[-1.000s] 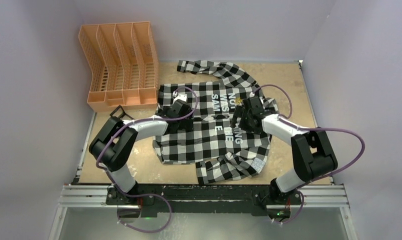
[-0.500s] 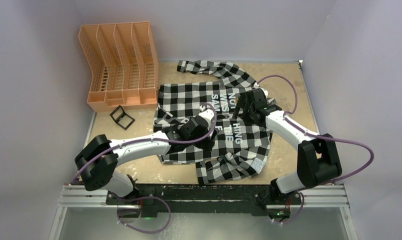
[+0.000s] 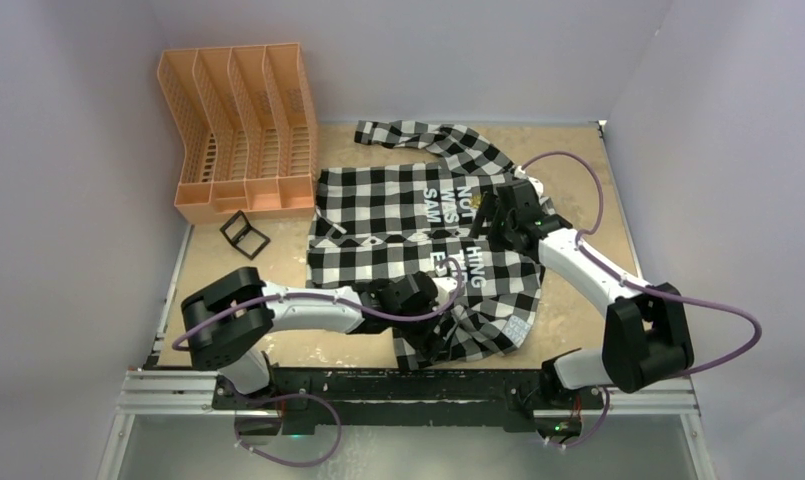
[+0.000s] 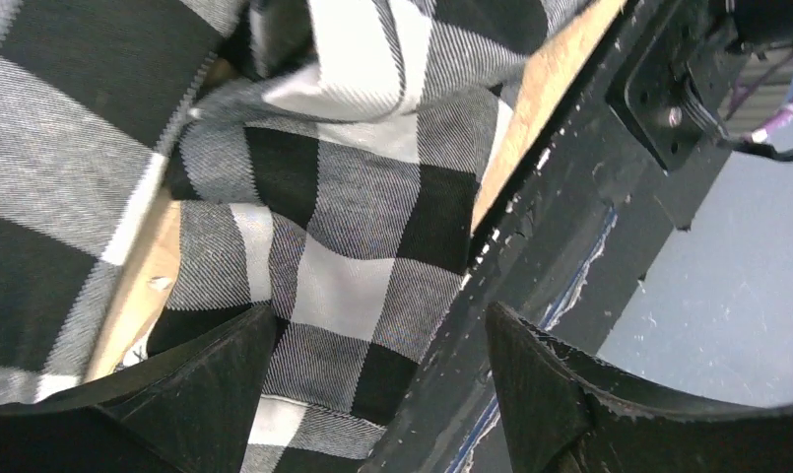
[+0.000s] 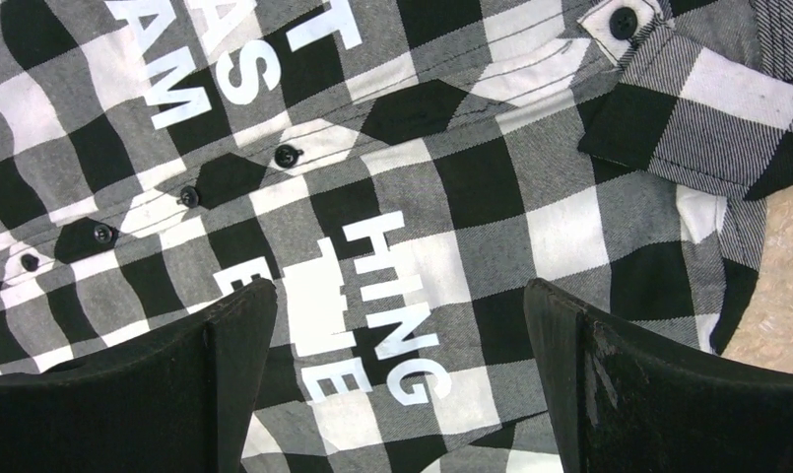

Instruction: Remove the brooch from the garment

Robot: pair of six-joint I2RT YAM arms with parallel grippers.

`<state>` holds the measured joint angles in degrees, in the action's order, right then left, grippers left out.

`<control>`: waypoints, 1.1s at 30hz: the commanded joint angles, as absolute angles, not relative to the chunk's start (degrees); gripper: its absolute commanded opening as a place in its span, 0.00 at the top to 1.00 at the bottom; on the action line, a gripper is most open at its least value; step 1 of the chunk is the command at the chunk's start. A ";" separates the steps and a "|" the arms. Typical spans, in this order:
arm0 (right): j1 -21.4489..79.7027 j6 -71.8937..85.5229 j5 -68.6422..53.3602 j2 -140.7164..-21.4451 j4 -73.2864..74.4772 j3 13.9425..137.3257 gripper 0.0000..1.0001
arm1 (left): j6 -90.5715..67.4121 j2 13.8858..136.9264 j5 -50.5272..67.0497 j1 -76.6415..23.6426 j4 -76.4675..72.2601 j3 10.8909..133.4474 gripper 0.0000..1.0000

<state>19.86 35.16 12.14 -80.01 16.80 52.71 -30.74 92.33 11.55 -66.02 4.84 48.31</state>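
The tiny gold brooch showed only in the top view, so the right jaws, apart over the white lettering point(image 5: 369, 236) on the black-and-white checked shirt point(image 3: 378, 200), needed to reach it first; the left jaws, apart at the near sleeve, could steady cloth

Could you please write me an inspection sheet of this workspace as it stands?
Surface: tan tabletop, largely under cloth.
Job's things: checked shirt spread out, near sleeve rumpled; brooch beside the white lettering.
Clutter: orange file rack far left; small black frame near it.
Grippers: left gripper open over the near sleeve; right gripper open over the white lettering; both empty.
Cables: purple cables loop along both arms.
Surroundings: pale walls; black rail along the near edge.
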 commanded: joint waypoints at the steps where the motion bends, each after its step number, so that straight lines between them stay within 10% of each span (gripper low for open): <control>1: 19.74 36.77 13.35 -78.49 16.87 50.89 0.02 | -33.23 94.62 17.62 -66.36 -3.07 46.14 0.24; 22: 19.72 35.18 12.38 -86.65 11.86 56.77 0.02 | -45.26 60.30 -17.76 -55.91 21.59 31.88 0.27; 33: 13.65 33.44 11.56 -94.86 9.27 61.25 0.07 | -28.00 85.39 -16.37 -49.86 8.17 57.81 0.27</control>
<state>16.69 34.17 12.34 -92.99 10.90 59.13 -35.09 78.43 -18.59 -54.15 17.43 51.55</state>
